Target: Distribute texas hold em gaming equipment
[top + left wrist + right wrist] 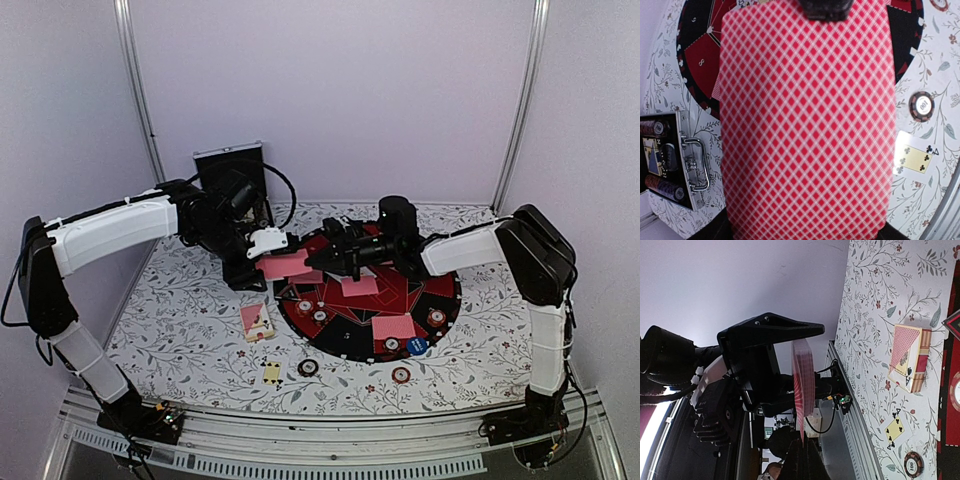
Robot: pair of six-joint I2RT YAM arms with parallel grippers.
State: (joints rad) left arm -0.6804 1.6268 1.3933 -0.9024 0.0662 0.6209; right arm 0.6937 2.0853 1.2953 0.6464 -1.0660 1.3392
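Hanging above the 9 o'clock rim of the round black-and-red game mat [447, 290], the deck of pink diamond-backed playing cards [286, 266] sits flat side up, clear of the flower-patterned worktop [180, 310]. The left pincer [268, 250] is clamped firmly on its near end. The right pincer [330, 258] reaches across from 3 o'clock, its tips closed tight at the deck's far edge. They seem to nip the top card, though I cannot make out a single card between them.

To my eye the step in hand is peeling one card off to deal. It would go best drawn straight back toward 3 o'clock, in the plane of the deck, with the left grip firm so only one card slides. A second card clinging underneath is the thing to watch for.

On the mat at least three pink-backed cards [358, 285] already lie, one near the centre, one toward 5 o'clock and one at the left, below the deck. Striped chips [437, 318] and a blue round button [417, 345] crowd the 4 to 5 o'clock rim. The 7 o'clock part looks freer.

Off the mat at 8 o'clock stand the small pink card box [257, 322], a face-up four of clubs [914, 157] and a black striped chip [921, 105]. The silver-edged black case [230, 175] stands at 11 o'clock, close behind the left arm.
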